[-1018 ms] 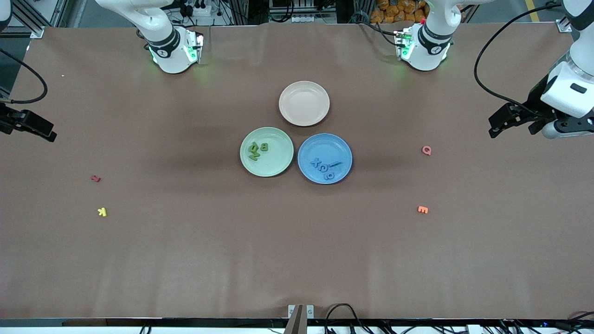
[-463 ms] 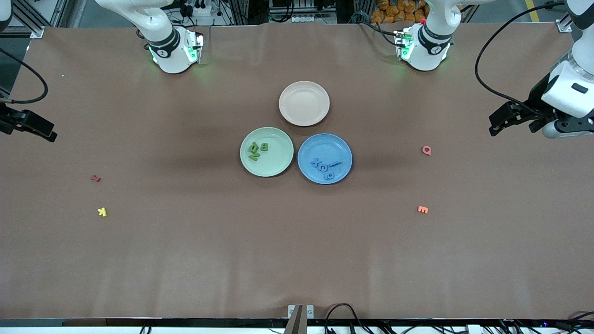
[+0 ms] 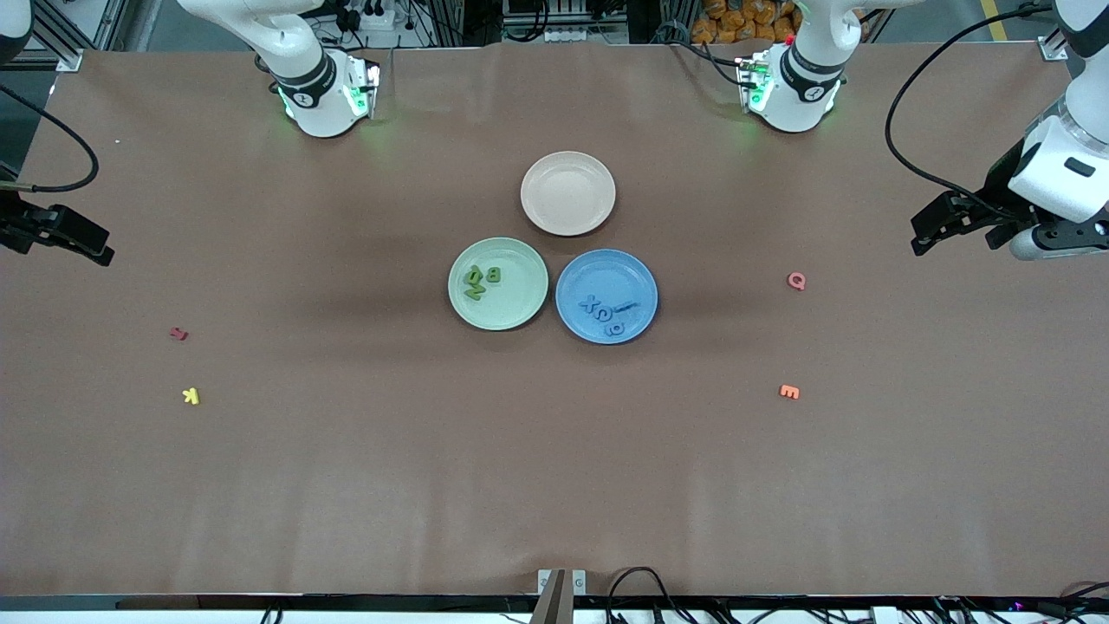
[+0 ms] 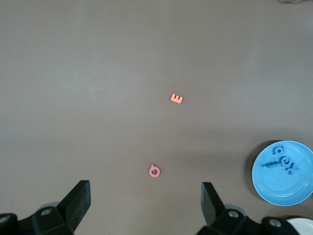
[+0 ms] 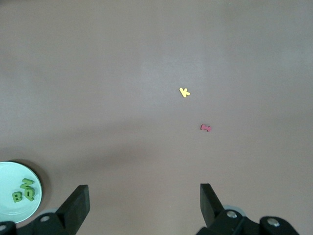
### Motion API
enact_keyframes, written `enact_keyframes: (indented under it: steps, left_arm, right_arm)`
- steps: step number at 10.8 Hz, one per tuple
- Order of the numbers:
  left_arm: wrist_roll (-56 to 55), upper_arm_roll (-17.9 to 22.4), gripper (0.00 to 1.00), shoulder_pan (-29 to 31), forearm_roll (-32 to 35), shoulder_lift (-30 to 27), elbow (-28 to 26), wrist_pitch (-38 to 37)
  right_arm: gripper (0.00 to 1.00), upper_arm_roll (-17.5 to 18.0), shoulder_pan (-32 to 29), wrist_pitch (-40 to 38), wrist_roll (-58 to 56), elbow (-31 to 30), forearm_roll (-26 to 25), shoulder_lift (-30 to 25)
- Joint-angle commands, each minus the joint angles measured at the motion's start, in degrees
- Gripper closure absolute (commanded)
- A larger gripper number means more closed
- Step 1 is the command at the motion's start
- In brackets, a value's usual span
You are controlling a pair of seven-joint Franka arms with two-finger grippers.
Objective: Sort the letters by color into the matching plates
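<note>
At table centre the green letters lay in the green plate and the blue letters in the blue plate, so sorting looked complete; left gripper and right gripper hung spread and empty over the table's ends.

Worktop is lit evenly and softly from overhead. Soft dark shadows are cast beside the plates. No glare; wrist views slightly softer.

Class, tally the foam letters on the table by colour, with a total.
Green letters, in the green plate: 3
Blue letters, in the blue plate: 4
Pink letter: 1
Orange letter: 1
Red letter: 1
Yellow letter: 1
Total: 11
</note>
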Motion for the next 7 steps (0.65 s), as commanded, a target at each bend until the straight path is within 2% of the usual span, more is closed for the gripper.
enact_keyframes:
  steps: [1, 7]
  left_arm:
    - [-0.3, 0.1, 0.00, -0.3, -1.4, 0.6, 1.5, -1.4]
    - [-0.8, 0.1, 0.00, -1.0, -1.4, 1.0, 1.4, -1.4]
  right_arm:
    - [0.00, -0.5, 0.1, 0.7, -0.9, -0.6, 3.2, -0.4]
    - [0.00, -0.5, 0.0, 0.7, -0.9, -0.5, 3.3, -0.3]
